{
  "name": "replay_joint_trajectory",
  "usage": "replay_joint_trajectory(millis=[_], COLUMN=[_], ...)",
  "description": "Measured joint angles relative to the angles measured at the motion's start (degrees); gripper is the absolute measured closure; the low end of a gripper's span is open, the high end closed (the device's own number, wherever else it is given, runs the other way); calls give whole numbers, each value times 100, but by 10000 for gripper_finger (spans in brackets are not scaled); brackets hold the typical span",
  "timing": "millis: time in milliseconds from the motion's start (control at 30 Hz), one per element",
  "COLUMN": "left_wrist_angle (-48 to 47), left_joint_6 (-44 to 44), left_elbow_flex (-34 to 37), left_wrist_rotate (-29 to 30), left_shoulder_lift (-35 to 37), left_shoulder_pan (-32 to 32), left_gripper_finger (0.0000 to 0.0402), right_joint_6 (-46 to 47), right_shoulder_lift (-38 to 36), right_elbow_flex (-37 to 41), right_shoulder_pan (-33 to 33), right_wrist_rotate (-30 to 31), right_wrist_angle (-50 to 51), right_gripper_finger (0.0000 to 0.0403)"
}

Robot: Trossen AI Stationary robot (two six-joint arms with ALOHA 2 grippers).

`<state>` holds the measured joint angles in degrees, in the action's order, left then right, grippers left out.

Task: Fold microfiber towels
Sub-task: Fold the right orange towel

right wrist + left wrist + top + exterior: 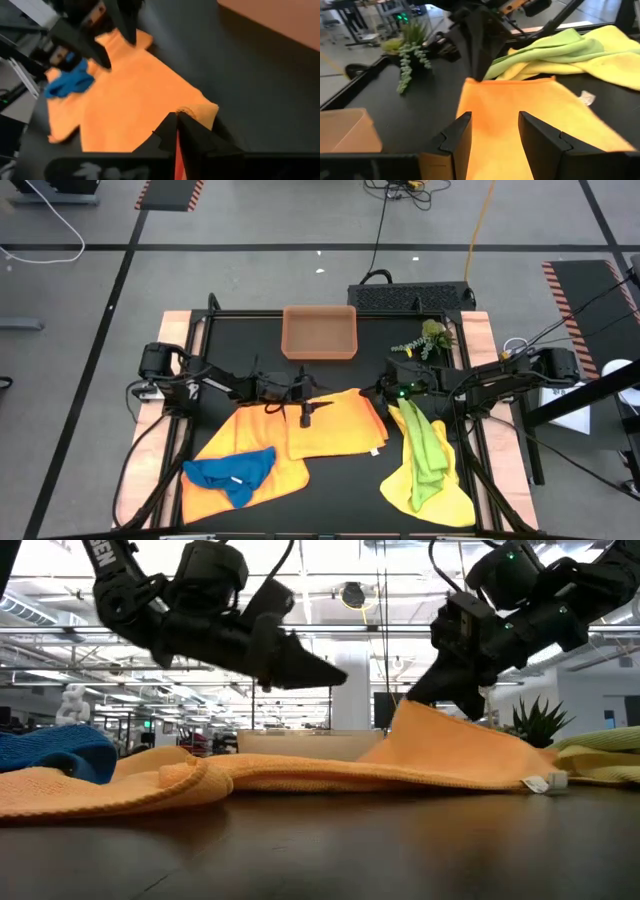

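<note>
- Closest to me on the black tabletop [340, 480]: a crumpled blue microfiber towel [232, 471] sitting on top of a rumpled yellow-orange cloth [250, 450] at the front left.
- Front right there's a pale yellow microfiber towel [430, 490] with a lime green microfiber towel [425, 442] draped lengthwise over it.
- In the middle lies the soft square orange microfiber towel [335, 425], mostly flat, with a small white tag at its right edge.
- My right hand [176, 120] is clamped tight on that orange towel's far right corner. In the low view the corner is pulled up into a peak off the tabletop.
- My left hand [495, 131] hangs over the left part of the same orange towel with its fingers [457, 137] partly spread and nothing between them. From the low view it's clear of the fabric, not touching.
- Further back on the right, a small green plant sprig [428, 340] lies near the tabletop's edge, just behind the right arm.
- Farthest back, centre: a rectangular orange-brown tray [320, 332], well apart from all the towels.
</note>
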<state>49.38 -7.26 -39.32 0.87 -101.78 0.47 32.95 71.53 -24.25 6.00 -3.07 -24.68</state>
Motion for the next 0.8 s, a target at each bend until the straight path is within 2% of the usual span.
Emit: replay_joint_trajectory(millis=[133,233,367,633,800], left_wrist_angle=[-675,-1189,-2118,-2390,-2364], left_joint_6=[-248,-313,-263,29,39], left_elbow_flex=[-489,-862,-1353,-1872,-1898], left_wrist_rotate=[-36,316,302,-819,-950], left_shoulder_lift=[0,0,-3,-391,-391], left_shoulder_pan=[-1,20,152,412,446], left_gripper_finger=[238,237,218,161,155], right_joint_6=[19,-38,-61,-11,-20], right_shoulder_lift=[0,0,0,0,0], right_elbow_flex=[0,0,0,0,0], right_shoulder_pan=[-21,-47,-48,-160,-249], right_wrist_rotate=[-13,-26,-159,-173,-170], right_wrist_angle=[-246,-352,-596,-1107,-1109], right_gripper_finger=[401,402,402,403,403])
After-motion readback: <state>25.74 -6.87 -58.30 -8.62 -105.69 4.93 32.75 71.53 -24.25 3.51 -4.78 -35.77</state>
